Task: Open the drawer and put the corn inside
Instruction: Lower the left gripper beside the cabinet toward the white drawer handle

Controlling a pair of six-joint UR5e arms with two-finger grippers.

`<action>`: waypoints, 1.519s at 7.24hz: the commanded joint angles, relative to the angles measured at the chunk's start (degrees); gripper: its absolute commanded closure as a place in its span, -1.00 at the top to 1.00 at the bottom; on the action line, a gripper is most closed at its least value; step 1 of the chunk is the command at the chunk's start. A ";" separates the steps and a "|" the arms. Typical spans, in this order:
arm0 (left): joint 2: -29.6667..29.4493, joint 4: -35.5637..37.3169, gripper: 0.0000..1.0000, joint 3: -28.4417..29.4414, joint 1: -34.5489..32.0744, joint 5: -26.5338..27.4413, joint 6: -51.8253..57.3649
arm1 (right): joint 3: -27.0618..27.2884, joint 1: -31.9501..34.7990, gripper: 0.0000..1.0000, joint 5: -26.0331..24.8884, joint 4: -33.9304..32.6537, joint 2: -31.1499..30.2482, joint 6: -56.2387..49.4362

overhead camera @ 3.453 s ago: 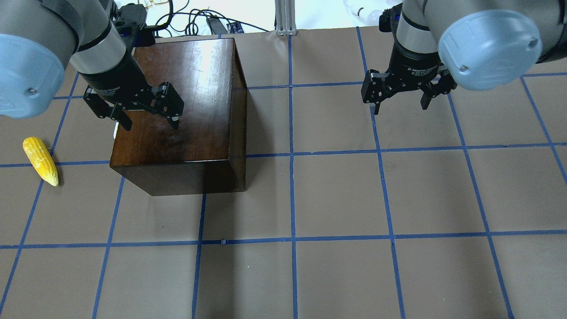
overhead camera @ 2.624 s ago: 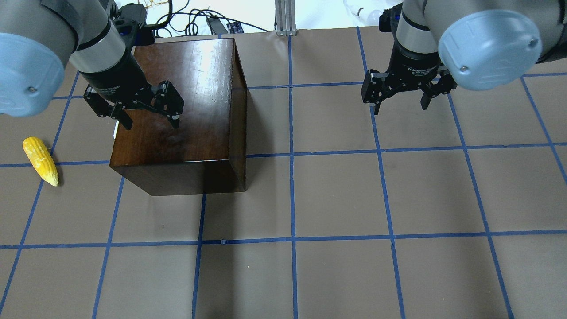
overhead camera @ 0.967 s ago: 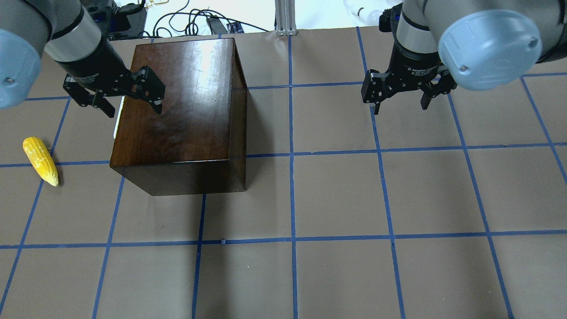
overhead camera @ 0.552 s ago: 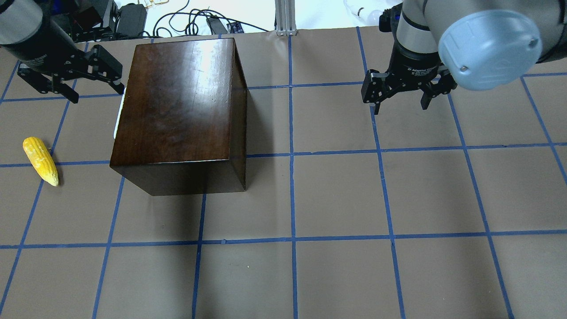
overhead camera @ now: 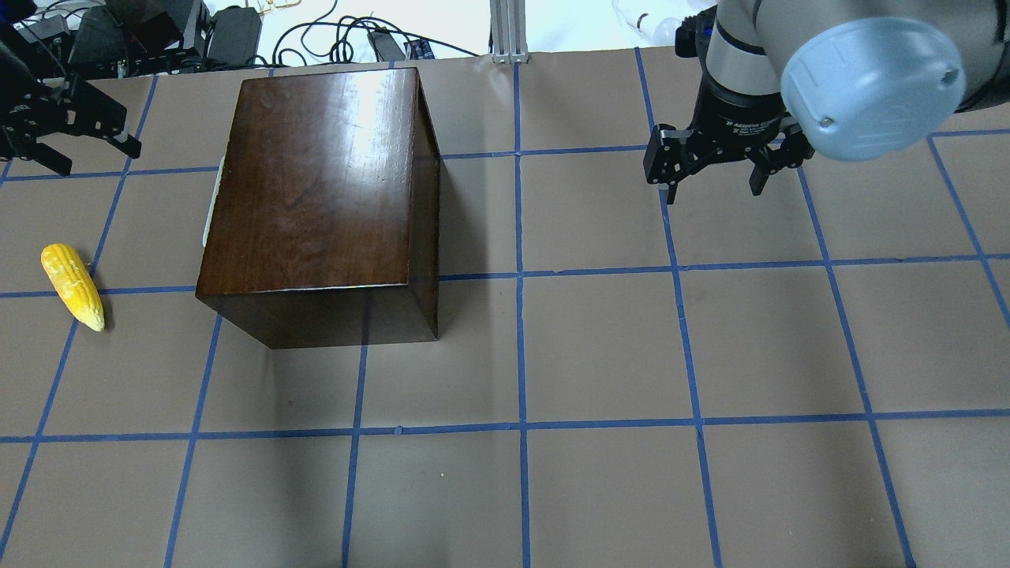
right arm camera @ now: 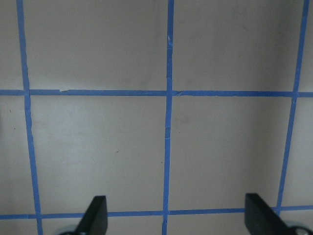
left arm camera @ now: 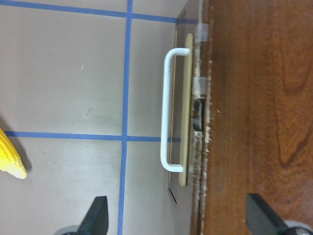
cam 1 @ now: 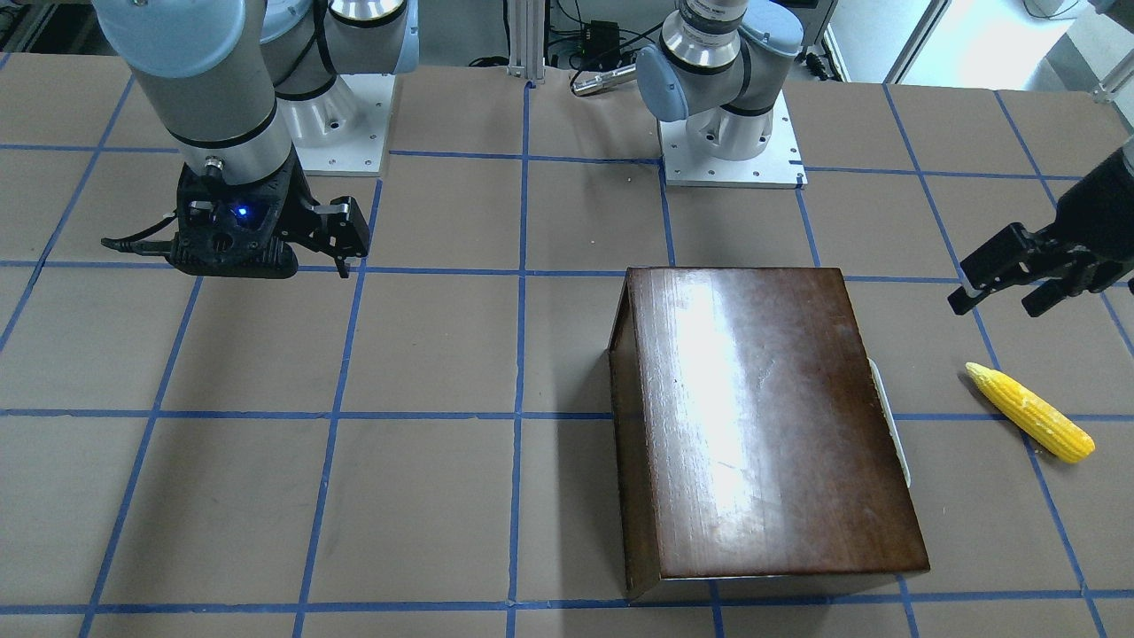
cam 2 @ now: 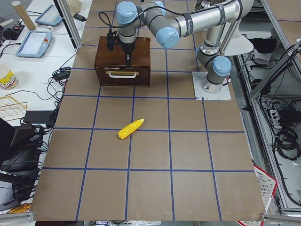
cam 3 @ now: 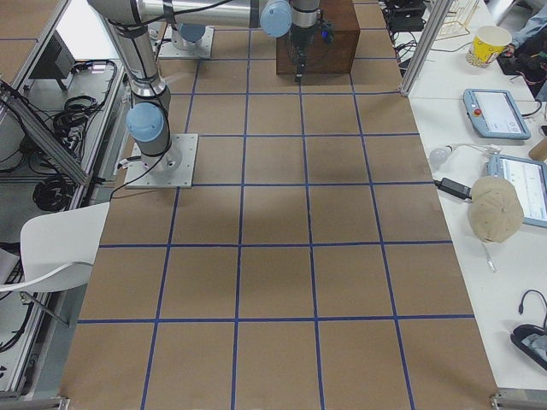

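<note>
The glossy dark-brown box (overhead camera: 316,181) stands left of the table's middle. Its drawer is shut. The chipped front panel with the whitish handle (left arm camera: 168,112) faces the robot's left and shows as a pale strip (overhead camera: 211,207) at the box's left side. The yellow corn (overhead camera: 72,285) lies on the table left of the box, apart from it, and shows in the front-facing view (cam 1: 1029,413). My left gripper (overhead camera: 95,158) is open and empty, left of the box and above the table; its wrist view looks down on the handle. My right gripper (overhead camera: 714,193) is open and empty over bare table.
The brown table cover carries a blue tape grid (overhead camera: 521,276). Cables and power gear (overhead camera: 229,31) lie beyond the far edge. The two arm bases (cam 1: 726,133) stand at the robot's side. Tablets and a cup (cam 3: 489,43) sit on side tables.
My left gripper has moved from above the box's top to the left and farther away, off the box, and stays open. The right arm, box and corn have not moved.
</note>
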 commanded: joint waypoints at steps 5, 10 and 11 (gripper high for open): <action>-11.07 7.45 1.00 -0.12 1.90 -6.51 12.11 | 0.00 0.00 1.00 0.00 -0.06 0.00 0.00; -15.47 7.10 1.00 -0.82 1.99 -10.73 14.16 | 0.00 0.00 1.00 0.00 0.02 0.00 0.00; -15.91 6.93 1.00 -0.91 1.91 -12.21 14.16 | 0.00 0.00 1.00 0.00 -0.06 0.00 0.00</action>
